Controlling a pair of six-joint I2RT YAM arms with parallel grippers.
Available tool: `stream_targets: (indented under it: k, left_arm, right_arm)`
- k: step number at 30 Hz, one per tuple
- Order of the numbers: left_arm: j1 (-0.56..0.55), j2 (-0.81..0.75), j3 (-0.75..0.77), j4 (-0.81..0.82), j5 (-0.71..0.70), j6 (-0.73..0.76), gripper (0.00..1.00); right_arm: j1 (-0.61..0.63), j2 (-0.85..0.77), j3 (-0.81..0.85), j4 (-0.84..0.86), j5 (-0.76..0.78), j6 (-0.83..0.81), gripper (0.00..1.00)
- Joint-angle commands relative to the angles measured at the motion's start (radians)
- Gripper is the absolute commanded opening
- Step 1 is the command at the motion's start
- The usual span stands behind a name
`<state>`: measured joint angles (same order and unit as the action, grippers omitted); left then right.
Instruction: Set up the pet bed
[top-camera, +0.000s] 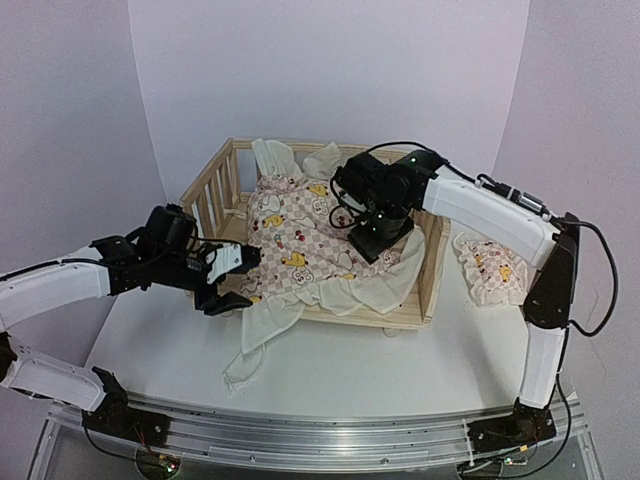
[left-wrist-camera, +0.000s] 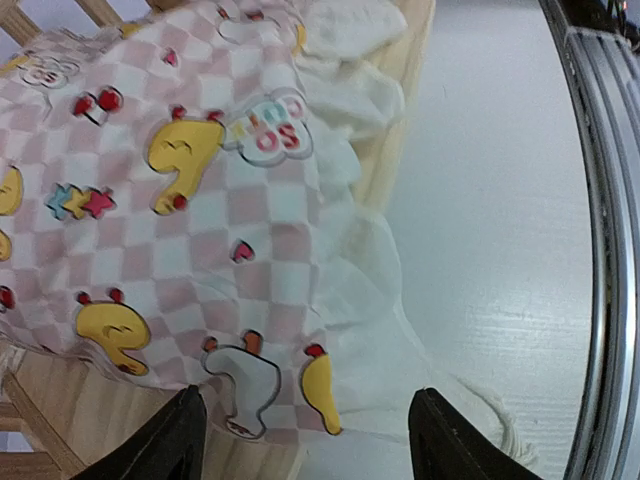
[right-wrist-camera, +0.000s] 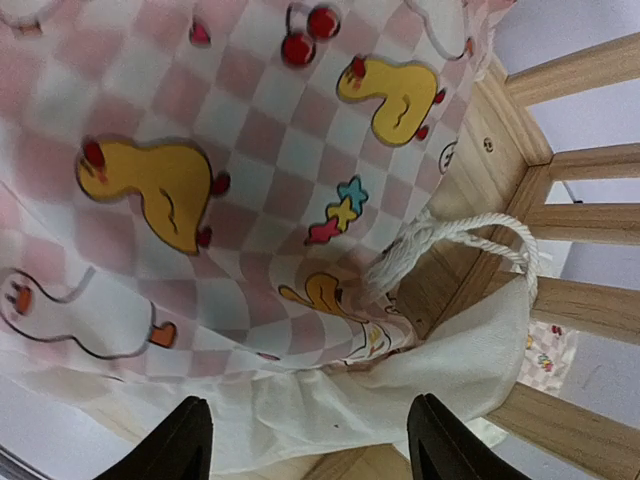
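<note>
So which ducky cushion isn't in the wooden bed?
The small pillow, alone on the table beside the pet bed; the big cushion is draped in it.

Pale lavender walls (top-camera: 330, 70), white table (top-camera: 390, 375)

pet bed (top-camera: 434, 265): 1 | duck cushion (top-camera: 300, 235): 1 | small pillow (top-camera: 490, 268): 1 | left arm (top-camera: 55, 285) + right arm (top-camera: 490, 215): 2

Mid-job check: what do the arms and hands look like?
The left arm and right arm have white shells, black joints and wrists; a black cable loops beside the right elbow. The left hand and right hand each show two black fingers.
</note>
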<state>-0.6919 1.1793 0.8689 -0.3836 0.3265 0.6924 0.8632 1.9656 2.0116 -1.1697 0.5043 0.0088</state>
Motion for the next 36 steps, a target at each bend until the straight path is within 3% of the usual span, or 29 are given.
stream_targets:
  k: [1, 13, 15, 19, 24, 30, 32, 36]
  left_arm:
    - [-0.031, 0.008, -0.053, 0.131, -0.192, 0.029, 0.75]
    - [-0.074, 0.089, -0.153, 0.277, -0.271, 0.0, 0.75]
    - [-0.073, 0.104, -0.149, 0.304, -0.308, -0.026, 0.69]
    - [-0.073, 0.12, -0.14, 0.334, -0.314, -0.054, 0.48]
    - [-0.072, 0.129, -0.111, 0.348, -0.347, -0.078, 0.02]
    - [-0.032, 0.109, -0.012, 0.315, -0.391, -0.018, 0.0]
    - [0.02, 0.112, 0.057, 0.337, -0.383, 0.05, 0.0]
    - [0.151, 0.192, 0.275, 0.485, -0.371, 0.22, 0.0]
  right_arm:
    - [-0.003, -0.021, -0.018, -0.138, 0.027, -0.174, 0.68]
    - [-0.078, -0.018, -0.13, -0.168, 0.003, -0.427, 0.82]
    - [-0.105, 0.018, -0.1, -0.152, -0.006, -0.425, 0.81]
    - [-0.16, 0.046, -0.109, -0.055, -0.041, -0.435, 0.76]
    - [-0.179, 0.072, -0.158, 0.001, -0.084, -0.421, 0.63]
    - [-0.207, 0.091, -0.119, 0.021, -0.095, -0.361, 0.23]
    - [-0.223, 0.084, -0.046, 0.02, -0.079, -0.332, 0.03]
    - [-0.26, 0.081, 0.265, 0.024, -0.051, -0.287, 0.0]
